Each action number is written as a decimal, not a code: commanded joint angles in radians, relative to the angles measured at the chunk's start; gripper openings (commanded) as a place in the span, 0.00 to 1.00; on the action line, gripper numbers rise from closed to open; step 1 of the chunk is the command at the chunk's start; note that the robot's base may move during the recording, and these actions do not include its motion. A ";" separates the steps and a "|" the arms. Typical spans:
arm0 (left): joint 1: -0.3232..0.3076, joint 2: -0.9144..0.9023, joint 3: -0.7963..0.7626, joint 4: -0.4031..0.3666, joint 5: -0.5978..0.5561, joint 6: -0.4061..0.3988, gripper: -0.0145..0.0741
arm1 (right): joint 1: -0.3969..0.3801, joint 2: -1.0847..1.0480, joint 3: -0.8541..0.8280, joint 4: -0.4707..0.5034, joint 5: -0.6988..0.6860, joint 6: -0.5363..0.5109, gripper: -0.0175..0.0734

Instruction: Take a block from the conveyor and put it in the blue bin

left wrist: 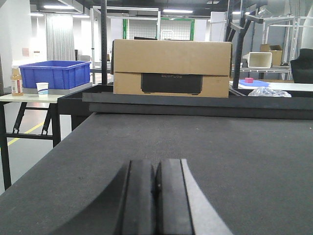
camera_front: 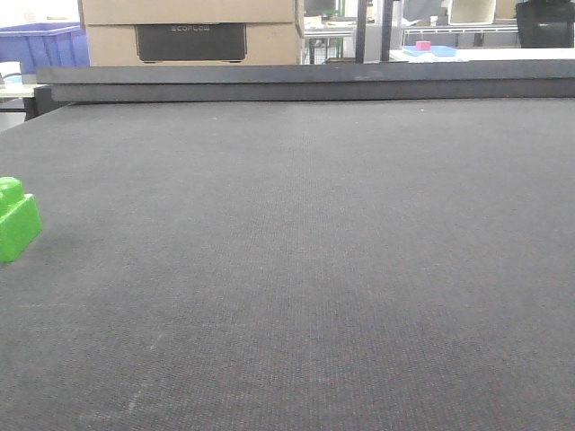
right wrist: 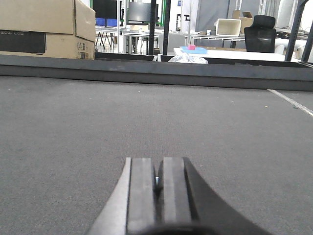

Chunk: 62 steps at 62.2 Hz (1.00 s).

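**Front view.** The block, bright green with rounded studs on top, rests on the conveyor at 9 o'clock. The frame's left edge cuts it, so only its right part shows. The belt is dark grey and finely woven, and fills most of the view. A darker raised rail bounds it at 12 o'clock. Beyond the rail, the blue bin stands at 10 o'clock and a cardboard box at 11 o'clock. A small pink object lies on a white table at 1 o'clock, well apart from the block.

**Left wrist view.** The left gripper hangs low over the belt at 6 o'clock. Its two dark fingers are pressed together with only a thin seam between them, pinching nothing. The bin sits off the belt at 10 o'clock on a side table, with a white cup just beside it.

**Right wrist view.** The right gripper, at 6 o'clock, has its fingers flat against each other and holds nothing. The cardboard box lies at 10 o'clock and the pink object at 12 o'clock, both beyond the rail.
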State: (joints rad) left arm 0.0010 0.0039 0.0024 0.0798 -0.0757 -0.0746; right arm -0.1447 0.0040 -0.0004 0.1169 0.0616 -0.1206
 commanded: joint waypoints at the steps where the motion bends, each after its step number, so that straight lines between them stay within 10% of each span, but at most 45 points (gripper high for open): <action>1: 0.004 -0.004 -0.002 -0.005 -0.019 0.000 0.04 | -0.002 -0.004 0.000 0.002 -0.017 -0.001 0.01; 55: 0.004 -0.004 -0.002 -0.002 -0.041 0.000 0.04 | -0.002 -0.004 0.000 -0.001 -0.157 -0.001 0.01; 62: 0.004 -0.004 -0.084 -0.002 0.094 0.000 0.04 | -0.002 -0.004 -0.069 -0.001 -0.092 -0.001 0.01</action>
State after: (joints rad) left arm 0.0010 0.0022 -0.0204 0.0798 -0.0433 -0.0746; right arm -0.1447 0.0028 -0.0194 0.1169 -0.0257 -0.1206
